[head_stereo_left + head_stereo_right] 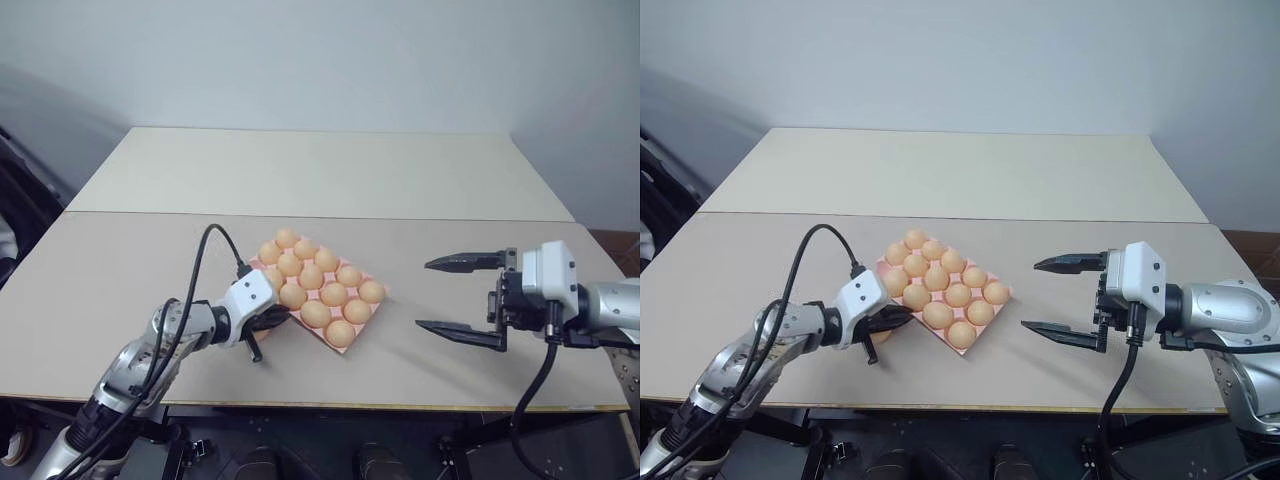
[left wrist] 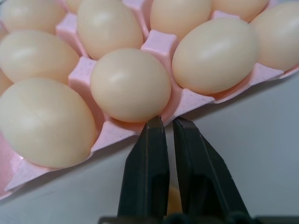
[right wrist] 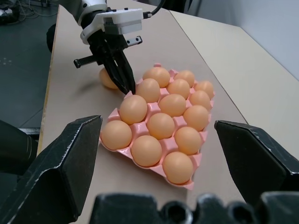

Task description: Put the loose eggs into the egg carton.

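Note:
The pink egg carton lies at the table's middle, its cups filled with several tan eggs. One loose egg rests on the table by the carton's near left side, under my left gripper's wrist. My left gripper is shut, its fingertips right at the carton's rim beside a seated egg; I cannot tell whether the rim is pinched between them. My right gripper hangs open above the table to the right of the carton, pointing at it, with nothing between its fingers.
Two beige tables stand pushed together, with a seam running behind the carton. The near table edge runs close below both arms. A black cable loops above my left wrist.

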